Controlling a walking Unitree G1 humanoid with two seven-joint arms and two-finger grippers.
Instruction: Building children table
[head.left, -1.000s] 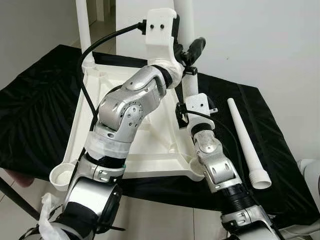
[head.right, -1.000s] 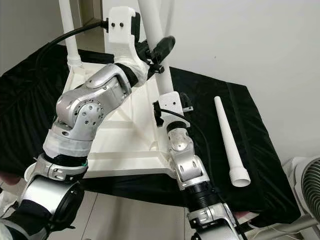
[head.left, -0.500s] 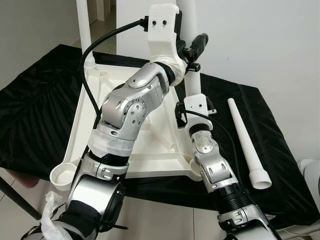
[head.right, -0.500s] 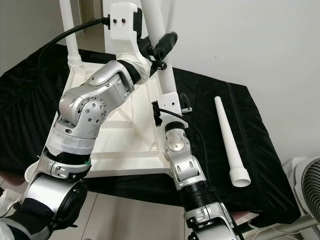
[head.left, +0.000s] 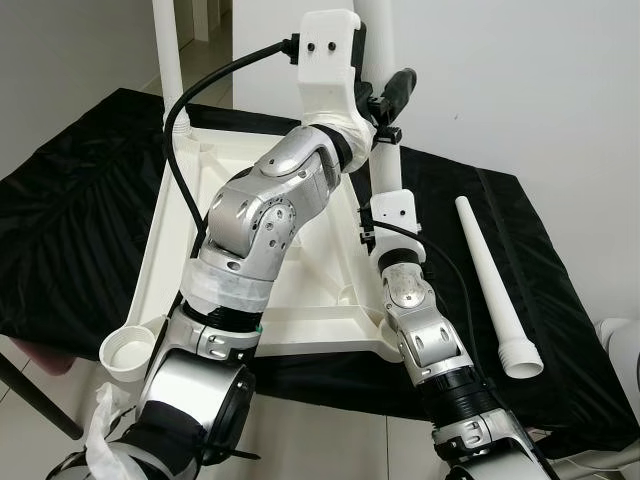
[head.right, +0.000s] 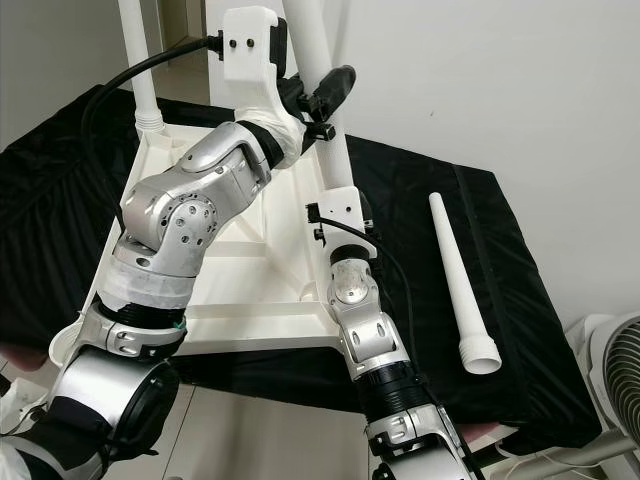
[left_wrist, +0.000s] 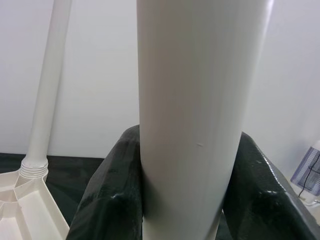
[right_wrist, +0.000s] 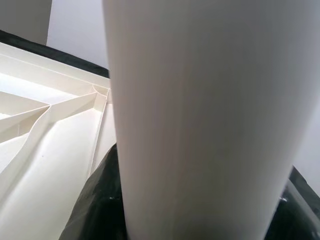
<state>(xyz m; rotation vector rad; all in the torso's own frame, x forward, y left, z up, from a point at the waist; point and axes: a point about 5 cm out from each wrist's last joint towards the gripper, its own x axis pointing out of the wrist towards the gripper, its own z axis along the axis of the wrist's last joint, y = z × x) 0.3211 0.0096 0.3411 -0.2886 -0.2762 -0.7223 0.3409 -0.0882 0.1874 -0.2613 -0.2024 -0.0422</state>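
Gripping the upright table leg: left gripper clamped high, right gripper clamped lower; the plastic looks light, stiff and smooth, so best held near the base.

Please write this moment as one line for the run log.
left gripper: shut on upright table leg | right gripper: shut on same leg, lower | tabletop: upside down | spare leg: on cloth

Smooth white plastic leg, black cloth

Home room: tiled floor, plain white wall, fan.
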